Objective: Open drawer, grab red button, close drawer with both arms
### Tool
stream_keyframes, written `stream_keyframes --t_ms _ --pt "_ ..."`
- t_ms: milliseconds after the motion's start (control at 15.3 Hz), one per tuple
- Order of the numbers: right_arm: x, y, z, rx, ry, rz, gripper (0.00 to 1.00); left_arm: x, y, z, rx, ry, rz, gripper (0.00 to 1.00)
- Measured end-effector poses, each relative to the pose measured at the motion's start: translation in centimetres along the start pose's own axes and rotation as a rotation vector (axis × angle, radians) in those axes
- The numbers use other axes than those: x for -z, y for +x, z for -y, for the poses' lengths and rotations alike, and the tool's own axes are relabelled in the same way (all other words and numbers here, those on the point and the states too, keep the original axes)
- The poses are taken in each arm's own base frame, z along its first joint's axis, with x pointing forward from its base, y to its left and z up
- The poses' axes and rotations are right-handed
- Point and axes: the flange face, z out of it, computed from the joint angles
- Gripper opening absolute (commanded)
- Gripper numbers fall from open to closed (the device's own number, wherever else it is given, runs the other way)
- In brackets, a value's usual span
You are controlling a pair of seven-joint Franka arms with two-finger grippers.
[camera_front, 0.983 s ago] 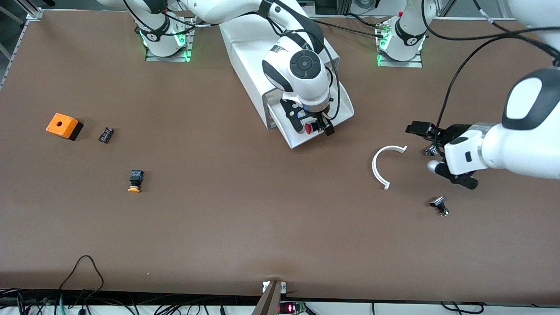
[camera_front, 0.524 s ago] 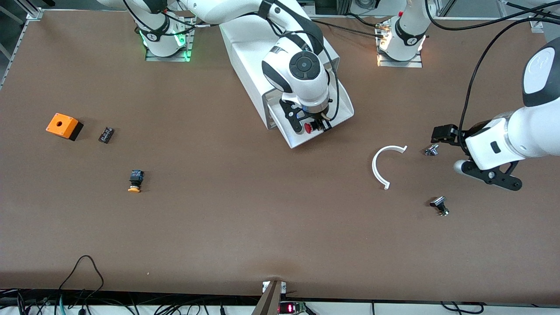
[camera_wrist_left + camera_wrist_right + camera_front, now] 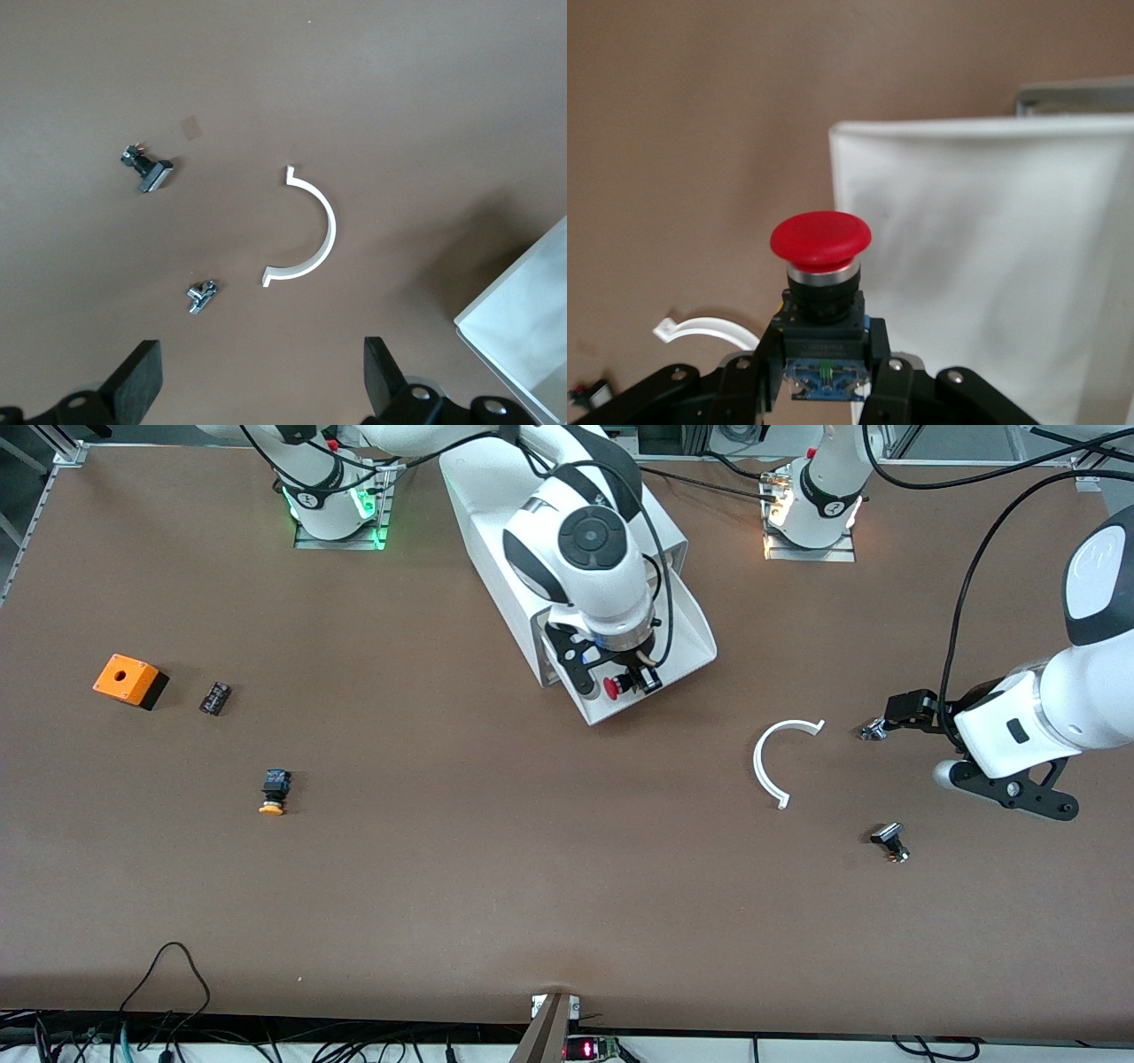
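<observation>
The right gripper (image 3: 623, 683) is clamped on the red mushroom-cap button (image 3: 612, 687), just above centre of the front view. In the right wrist view the black-and-blue body is pinched between the fingers (image 3: 879, 354), and the button (image 3: 820, 266) has its long axis running straight out from the fingertips, cap outermost. It is held just over the pulled-out white drawer (image 3: 660, 660) of the white cabinet (image 3: 496, 522) — lifted or not yet, hard to say. The move ahead probably turns on carrying it clear of the tray rim so the drawer can be shut.

The left gripper (image 3: 905, 710) is spread wide with nothing in it, at the right edge of the frame, over a small metal clip (image 3: 873, 731); that arm is parked for now. The right arm is clearly the nearer one to the drawer.

The count: two push buttons — the red one and an orange-capped one (image 3: 274, 792) at lower left; one orange box (image 3: 129, 680), one small black block (image 3: 214, 697), one white C-shaped ring (image 3: 780, 757), one black-capped switch part (image 3: 889, 841), one small metal clip.
</observation>
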Motion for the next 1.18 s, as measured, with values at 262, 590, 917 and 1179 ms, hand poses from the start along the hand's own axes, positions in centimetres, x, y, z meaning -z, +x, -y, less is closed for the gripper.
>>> stream_keyframes --t_ms 262,590,917,1179 --pt "3.7 6.4 1.4 0.248 -0.021 -0.018 0.00 0.0 0.1 -0.3 -0.005 0.001 0.000 1.00" --pt "7.6 17.9 2.0 0.614 -0.115 -0.013 0.00 0.0 0.1 -0.8 -0.010 0.001 0.000 1.00" --pt "10.6 29.5 0.7 0.922 -0.150 0.016 0.00 0.0 0.1 -0.8 0.005 0.001 0.001 1.00" --pt "10.1 39.2 -1.9 1.057 -0.185 0.065 0.00 -0.3 0.0 -1.5 0.073 0.000 0.025 1.00"
